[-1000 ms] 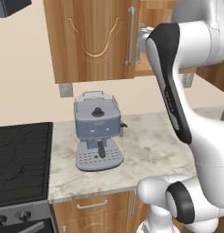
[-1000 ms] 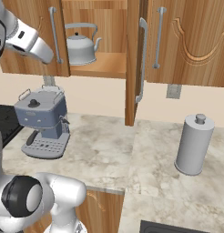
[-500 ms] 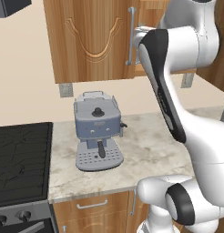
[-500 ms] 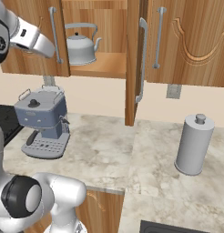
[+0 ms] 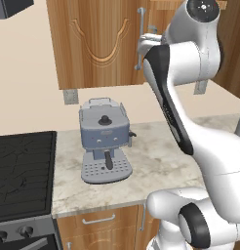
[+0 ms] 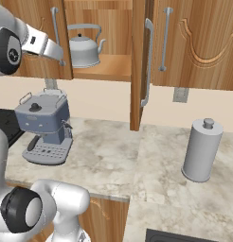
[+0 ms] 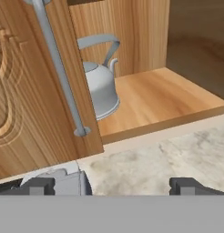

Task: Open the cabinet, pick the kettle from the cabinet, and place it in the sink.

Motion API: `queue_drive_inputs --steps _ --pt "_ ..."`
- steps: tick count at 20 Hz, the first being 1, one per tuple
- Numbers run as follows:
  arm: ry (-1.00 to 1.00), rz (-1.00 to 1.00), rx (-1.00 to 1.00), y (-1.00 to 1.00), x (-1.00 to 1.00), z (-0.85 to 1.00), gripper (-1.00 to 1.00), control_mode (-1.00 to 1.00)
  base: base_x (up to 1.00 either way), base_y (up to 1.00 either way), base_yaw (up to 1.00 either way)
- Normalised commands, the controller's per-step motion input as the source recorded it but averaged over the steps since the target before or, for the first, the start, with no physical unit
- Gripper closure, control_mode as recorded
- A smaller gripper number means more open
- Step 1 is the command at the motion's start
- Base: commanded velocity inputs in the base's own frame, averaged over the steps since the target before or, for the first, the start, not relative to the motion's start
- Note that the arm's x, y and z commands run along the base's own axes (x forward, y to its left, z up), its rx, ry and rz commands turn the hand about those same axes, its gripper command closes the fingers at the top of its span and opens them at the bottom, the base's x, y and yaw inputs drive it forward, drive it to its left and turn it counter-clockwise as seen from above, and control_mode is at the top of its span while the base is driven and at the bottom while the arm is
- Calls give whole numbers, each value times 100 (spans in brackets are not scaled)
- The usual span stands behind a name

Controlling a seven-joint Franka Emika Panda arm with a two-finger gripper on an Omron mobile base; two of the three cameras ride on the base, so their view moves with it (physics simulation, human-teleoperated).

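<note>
The kettle point(image 6: 84, 49) sits upright on the shelf of the cabinet point(image 6: 109, 68), toward the left side of the open compartment, spout pointing right. In the hand view the kettle point(image 7: 101, 86) is partly hidden: the closed left door point(image 7: 36, 91) and its vertical bar handle point(image 7: 59, 73) cover its left side, so just the right half of the body, the spout and part of the arched handle show. To the kettle's right the shelf point(image 7: 155, 100) is bare wood out to its front edge, leaving open room on that side.

In the right base view the right door point(image 6: 138, 66) stands swung out edge-on, its bar handle point(image 6: 147, 61) facing the camera; 1 more closed door point(image 6: 199, 42) lies beyond it. The gripper point(image 7: 111, 185) is spread as wide as it goes and has hold of nothing; its 2 fingertips point(image 7: 38, 185) stand far apart at the bottom of the hand view, in front of the cabinet and below shelf level. In the right base view the hand is in front of the left door, and its tips are hard to make out there.

On the counter point(image 6: 104, 156) below stand a blue-grey coffee machine point(image 6: 45, 125) at left and a tall grey cylinder with a knob point(image 6: 201, 150) well apart at right. The stovetop point(image 5: 22, 171) adjoins the counter's left edge. A dark strip of the sink point(image 6: 184, 235) is cut off by the lower frame edge.
</note>
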Motion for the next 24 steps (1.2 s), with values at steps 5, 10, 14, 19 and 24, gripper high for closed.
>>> queue_drive_inputs --steps 5,10,14,19,24 --pt "0 1 0 0 33 0 -100 -100 0 0 0" --pt "0 1 0 0 35 0 -100 -100 0 0 0" --pt "0 0 0 0 32 1 -100 -100 0 0 0" --pt "2 0 0 11 29 2 -100 -100 0 0 0" --pt "2 0 0 13 27 4 -100 -100 0 0 0"
